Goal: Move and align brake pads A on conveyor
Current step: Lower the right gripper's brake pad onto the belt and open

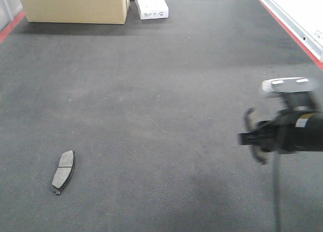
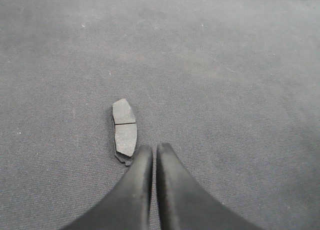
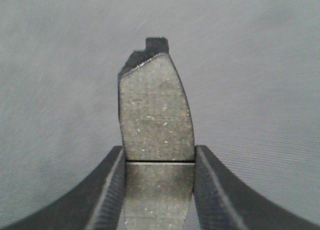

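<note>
1. Front view: the conveyor (image 1: 166, 101) is seen running away from the camera, charcoal and rough, with red stripes at its far-left and far-right edges. One loose pad (image 1: 63, 171) is picked out lying flat on the belt at the near left. Its long side runs roughly near to far and its groove shows across the middle. The right gripper (image 1: 255, 137) is caught at the right edge, blurred and well apart from that pad. What sits between its fingers cannot be made out from here. At the far left a cardboard box (image 1: 75, 5) is seen, with a white box (image 1: 150, 7) just to its right.

2. Left wrist view: the left gripper (image 2: 154, 149) is shown clenched, with only a thin slit left between its fingers (image 2: 135, 190) and nothing held. The loose pad (image 2: 124, 131) is found on the conveyor (image 2: 225, 65) just beyond the fingertips and slightly left. Its near end is not touched by the left finger.

3. Right wrist view: a gripped pad (image 3: 156, 110) is clamped by the right gripper (image 3: 159, 152), squeezed on both edges by the fingers (image 3: 107, 185) at about the groove. Its far half is left sticking out past the tips, and a dark tab is seen at the far end. Behind it the conveyor (image 3: 250, 65) is rendered soft and blurred.
</note>
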